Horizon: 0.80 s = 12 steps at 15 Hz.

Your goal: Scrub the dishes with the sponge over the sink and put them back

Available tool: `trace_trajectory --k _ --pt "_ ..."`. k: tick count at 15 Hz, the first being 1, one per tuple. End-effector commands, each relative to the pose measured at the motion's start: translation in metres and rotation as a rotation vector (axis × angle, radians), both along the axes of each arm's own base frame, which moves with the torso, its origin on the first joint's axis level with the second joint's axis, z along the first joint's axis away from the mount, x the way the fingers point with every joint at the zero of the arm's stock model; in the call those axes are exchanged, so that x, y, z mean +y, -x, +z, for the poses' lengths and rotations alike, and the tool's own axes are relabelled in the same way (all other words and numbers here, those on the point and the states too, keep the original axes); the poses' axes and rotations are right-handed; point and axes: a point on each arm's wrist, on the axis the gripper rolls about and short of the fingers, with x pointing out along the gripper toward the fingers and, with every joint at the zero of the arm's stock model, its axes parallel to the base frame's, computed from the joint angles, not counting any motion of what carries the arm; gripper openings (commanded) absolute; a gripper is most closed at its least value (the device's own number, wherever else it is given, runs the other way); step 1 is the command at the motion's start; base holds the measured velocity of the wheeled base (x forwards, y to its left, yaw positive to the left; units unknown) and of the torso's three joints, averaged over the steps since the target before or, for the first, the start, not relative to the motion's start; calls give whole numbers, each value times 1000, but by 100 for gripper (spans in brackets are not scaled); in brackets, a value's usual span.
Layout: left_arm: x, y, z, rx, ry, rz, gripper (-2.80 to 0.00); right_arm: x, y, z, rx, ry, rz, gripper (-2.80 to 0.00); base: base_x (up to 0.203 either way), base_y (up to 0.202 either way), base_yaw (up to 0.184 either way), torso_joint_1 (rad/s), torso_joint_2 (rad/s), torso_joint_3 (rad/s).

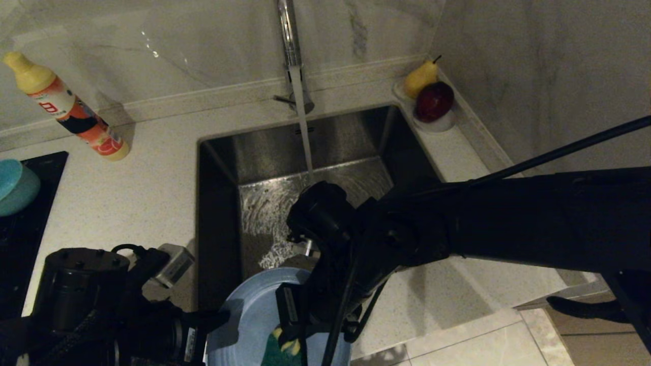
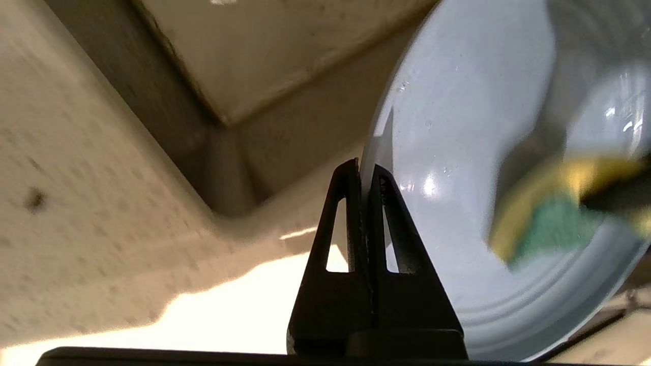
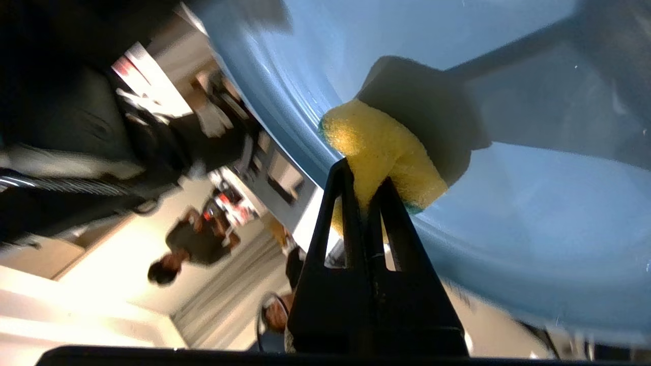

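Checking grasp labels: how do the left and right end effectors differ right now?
The left end effector is shut on the plate's rim; the right end effector is shut on one end of the sponge. The left holds the plate by its edge from the left; the right reaches in from the right, pressing the sponge to the plate's face. Both are at the sink's near edge.

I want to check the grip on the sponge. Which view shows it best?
The right wrist view: the right hand pinches the yellow sponge against the plate. The left wrist view shows it blurred; the head view only a sliver under the arm.
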Motion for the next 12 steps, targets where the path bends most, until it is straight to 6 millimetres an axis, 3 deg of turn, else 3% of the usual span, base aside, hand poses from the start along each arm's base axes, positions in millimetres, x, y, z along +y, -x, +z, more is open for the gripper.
trace_trajectory --k 1,7,12 --pt "0 0 -3 -9 6 1 -280 5 -9 -1 -19 -33 -12 -280 0 0 0 0 0 0" --pt "0 1 -5 -4 3 -7 -280 -3 -30 6 -77 -103 -62 -280 0 0 0 0 0 0" --pt "1 2 -3 -11 12 -10 -280 -41 -57 29 -112 -134 -167 -280 0 0 0 0 0 0"
